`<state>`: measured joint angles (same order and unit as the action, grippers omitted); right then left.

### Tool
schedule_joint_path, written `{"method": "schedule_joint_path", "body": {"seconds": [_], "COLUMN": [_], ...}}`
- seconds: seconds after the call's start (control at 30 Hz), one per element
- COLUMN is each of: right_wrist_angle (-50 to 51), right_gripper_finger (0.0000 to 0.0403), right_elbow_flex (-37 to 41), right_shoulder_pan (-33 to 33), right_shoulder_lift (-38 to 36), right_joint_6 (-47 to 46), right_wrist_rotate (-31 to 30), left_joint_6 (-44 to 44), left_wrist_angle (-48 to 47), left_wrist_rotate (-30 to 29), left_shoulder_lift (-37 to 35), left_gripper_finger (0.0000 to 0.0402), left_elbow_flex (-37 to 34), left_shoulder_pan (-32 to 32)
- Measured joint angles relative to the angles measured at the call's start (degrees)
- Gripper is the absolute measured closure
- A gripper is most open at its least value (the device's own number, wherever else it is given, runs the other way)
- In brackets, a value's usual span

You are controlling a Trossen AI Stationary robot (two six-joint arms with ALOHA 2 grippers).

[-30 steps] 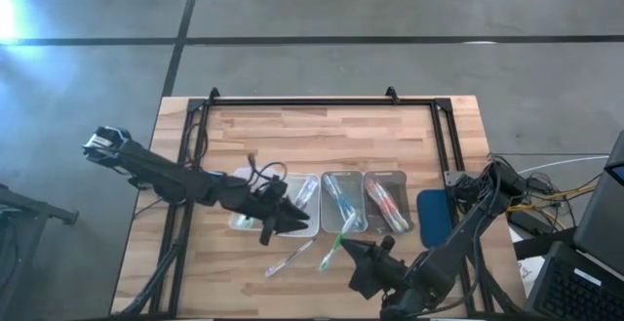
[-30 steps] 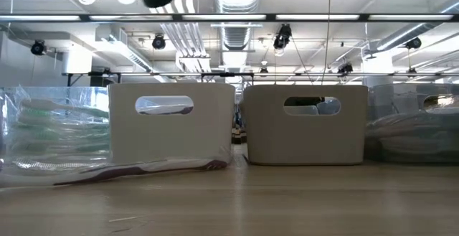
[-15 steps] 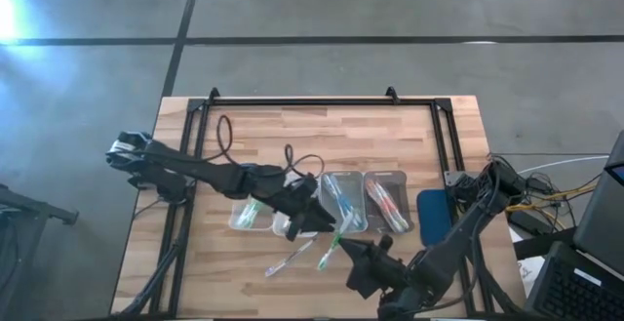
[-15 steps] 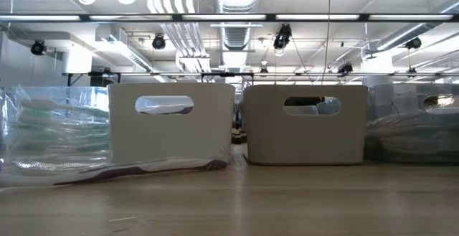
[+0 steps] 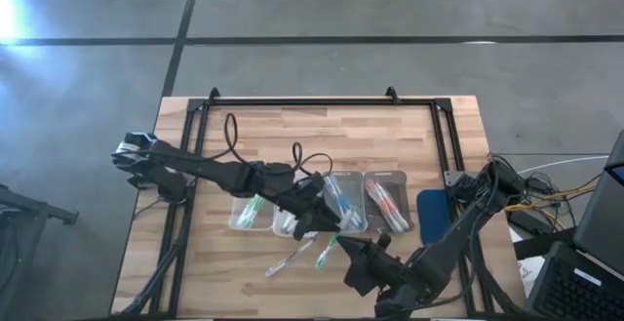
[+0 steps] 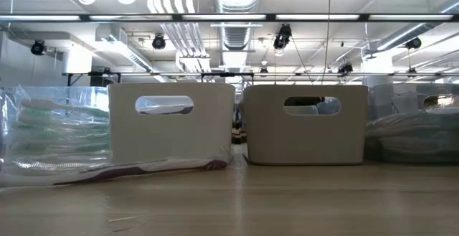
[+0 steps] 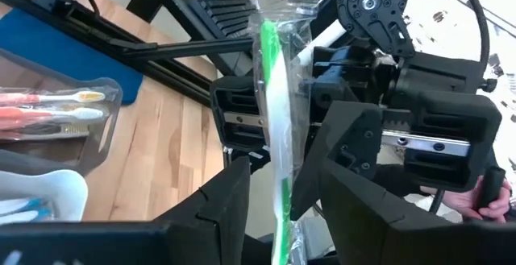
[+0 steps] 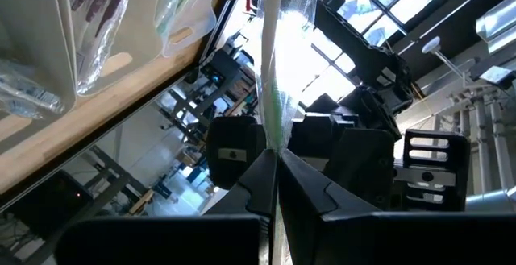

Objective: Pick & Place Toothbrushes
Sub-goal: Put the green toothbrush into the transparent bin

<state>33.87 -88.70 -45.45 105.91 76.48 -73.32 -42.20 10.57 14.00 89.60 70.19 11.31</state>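
A green toothbrush in clear wrapping (image 5: 330, 251) is between my two grippers near the table's front middle. My right gripper (image 5: 344, 249) is shut on it. My left gripper (image 5: 323, 225) reaches over the trays and is open. Its fingers stand on either side of the toothbrush (image 7: 272, 96) without plainly touching it. Clear trays hold other toothbrushes: green ones (image 5: 252, 212), blue ones (image 5: 341, 199) and red-pink ones (image 5: 386, 202). One wrapped toothbrush (image 5: 289, 260) lies loose on the table. My right gripper pinches the green toothbrush between its two shut fingers (image 8: 256, 164), around its middle. The toothbrush lies across the fingertips, sticking out on both sides of them, and is lifted clear of the table.
A blue pad (image 5: 434, 214) lies right of the trays. A black frame (image 5: 322, 101) runs round the table's far part. In the low view, two white bins (image 6: 172, 125) and clear bags (image 6: 50, 132) stand across the table, with a purple toothbrush (image 6: 143, 170) lying before them.
My left gripper has gone toward the table's right edge, over the trays, up to my right gripper, and now has its fingers around the green toothbrush. My right gripper has stayed about where it was, shut on the toothbrush.
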Motion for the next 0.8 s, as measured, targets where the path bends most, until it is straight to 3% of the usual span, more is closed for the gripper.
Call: {"method": "schedule_joint_path", "body": {"seconds": [0.37, 0.7, 0.8], "right_wrist_angle": [-0.22, -0.37, -0.39], "right_gripper_finger": [0.0395, 0.0394, 0.0388], "right_elbow_flex": [-0.01, -0.01, -0.01], "right_shoulder_pan": [3.01, 3.25, 3.32], "right_shoulder_lift": [0.00, -0.04, -0.04], "right_joint_6": [0.05, 0.23, 0.20], "right_wrist_rotate": [0.00, 0.24, 0.24], "left_joint_6": [-0.06, 0.03, 0.05], "left_wrist_angle": [0.13, 0.20, 0.37], "left_wrist_rotate": [-0.02, -0.12, -0.11], "left_shoulder_lift": [0.39, 0.39, 0.39], "left_gripper_finger": [0.0265, 0.0371, 0.0373], "left_elbow_flex": [0.00, -0.04, -0.04], "left_shoulder_pan": [-0.72, -1.11, -1.11]}}
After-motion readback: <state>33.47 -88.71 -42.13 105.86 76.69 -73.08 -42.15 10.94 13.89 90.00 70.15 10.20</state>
